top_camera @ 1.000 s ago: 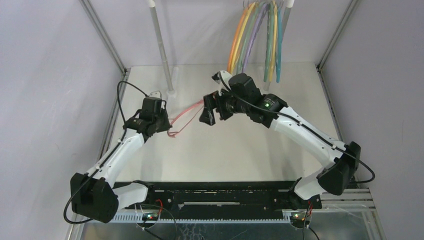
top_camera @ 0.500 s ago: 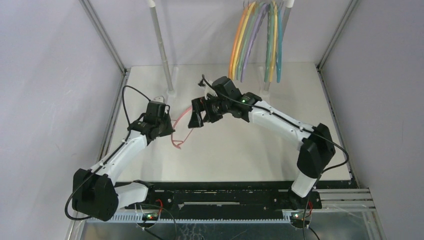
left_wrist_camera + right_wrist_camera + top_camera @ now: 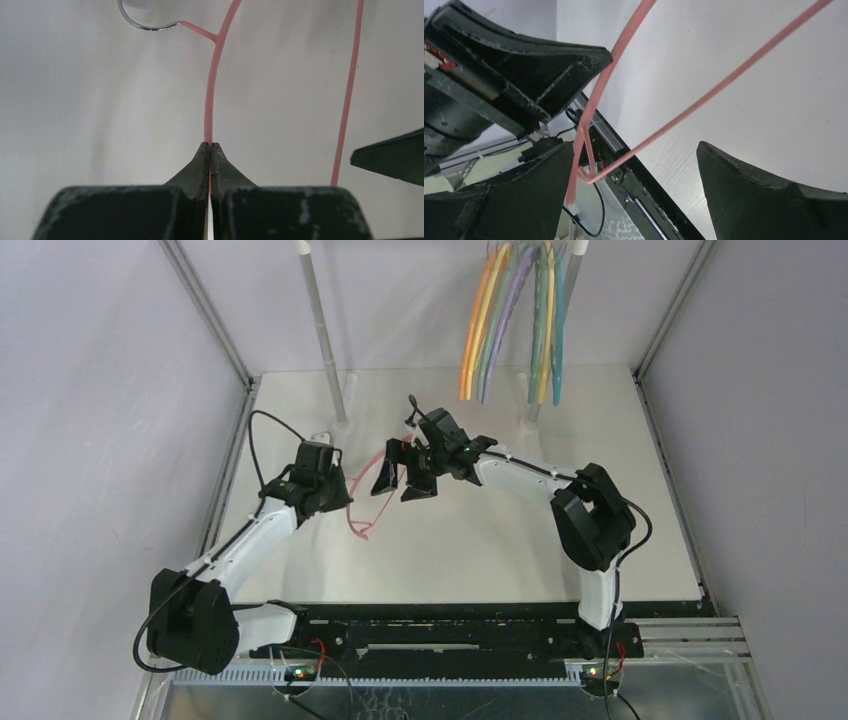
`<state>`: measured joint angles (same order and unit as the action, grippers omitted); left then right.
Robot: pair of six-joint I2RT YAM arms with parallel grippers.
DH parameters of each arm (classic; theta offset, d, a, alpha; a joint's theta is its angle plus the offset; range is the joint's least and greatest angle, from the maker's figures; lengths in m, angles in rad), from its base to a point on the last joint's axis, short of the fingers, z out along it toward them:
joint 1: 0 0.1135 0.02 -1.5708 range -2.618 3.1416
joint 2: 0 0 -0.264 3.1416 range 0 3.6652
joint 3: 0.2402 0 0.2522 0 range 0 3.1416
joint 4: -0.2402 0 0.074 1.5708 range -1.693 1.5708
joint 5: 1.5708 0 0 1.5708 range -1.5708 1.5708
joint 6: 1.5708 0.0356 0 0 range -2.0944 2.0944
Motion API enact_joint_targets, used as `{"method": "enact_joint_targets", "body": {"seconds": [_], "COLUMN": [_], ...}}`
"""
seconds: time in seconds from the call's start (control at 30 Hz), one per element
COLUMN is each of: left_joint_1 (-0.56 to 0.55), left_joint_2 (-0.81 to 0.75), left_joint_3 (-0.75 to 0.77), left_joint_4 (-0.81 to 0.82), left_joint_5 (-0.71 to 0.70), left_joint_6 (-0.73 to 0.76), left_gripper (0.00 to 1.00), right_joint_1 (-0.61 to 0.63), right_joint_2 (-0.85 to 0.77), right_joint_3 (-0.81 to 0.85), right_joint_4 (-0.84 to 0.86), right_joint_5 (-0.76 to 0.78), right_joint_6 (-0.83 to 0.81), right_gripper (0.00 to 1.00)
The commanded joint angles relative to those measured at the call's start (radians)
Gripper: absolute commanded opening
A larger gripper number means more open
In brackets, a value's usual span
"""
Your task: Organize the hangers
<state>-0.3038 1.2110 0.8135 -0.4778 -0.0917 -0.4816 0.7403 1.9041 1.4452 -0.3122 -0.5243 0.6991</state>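
My left gripper [image 3: 337, 485] is shut on a thin pink hanger [image 3: 356, 508] and holds it above the table at centre left. In the left wrist view the jaws [image 3: 210, 146] pinch the pink bar [image 3: 213, 85], and its metal hook [image 3: 145, 25] points away. My right gripper [image 3: 402, 476] is open around the hanger's straight bar. In the right wrist view the pink bars [image 3: 724, 82] cross between its spread fingers [image 3: 636, 150] without touching them. Several hangers [image 3: 510, 325] in orange, yellow, lilac, green and teal hang from the rail at the back.
The rail frame's two upright posts stand at the back, one at left [image 3: 325, 345] and one at right [image 3: 560, 320]. Grey walls and metal frame bars close in the table [image 3: 480, 540] on both sides. The left gripper body [image 3: 524, 65] fills the right wrist view's upper left.
My right arm has swung left and its open gripper now straddles the pink hanger's straight bar. My left gripper keeps its hold and has shifted slightly, and the hanger's lower end has dropped.
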Motion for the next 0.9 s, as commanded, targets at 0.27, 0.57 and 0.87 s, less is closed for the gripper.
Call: {"method": "enact_joint_targets", "body": {"seconds": [0.27, 0.57, 0.87], "left_joint_1": [-0.004, -0.004, -0.003], "left_joint_2": [0.037, 0.068, -0.015], "left_joint_3": [-0.002, -0.009, -0.084], "left_joint_4": [0.083, 0.121, 0.107], "left_joint_5": [0.041, 0.047, 0.055], "left_joint_6": [-0.020, -0.050, -0.160], "left_gripper": [0.00, 0.00, 0.29], "right_joint_1": [0.024, 0.009, -0.001], "right_joint_2": [0.096, 0.110, 0.083], "right_joint_3": [-0.034, -0.034, -0.027], "right_joint_4": [0.230, 0.391, 0.378], "right_joint_5": [-0.022, -0.025, 0.010], "right_joint_6": [0.227, 0.282, 0.257], "right_gripper": [0.79, 0.00, 0.00]}}
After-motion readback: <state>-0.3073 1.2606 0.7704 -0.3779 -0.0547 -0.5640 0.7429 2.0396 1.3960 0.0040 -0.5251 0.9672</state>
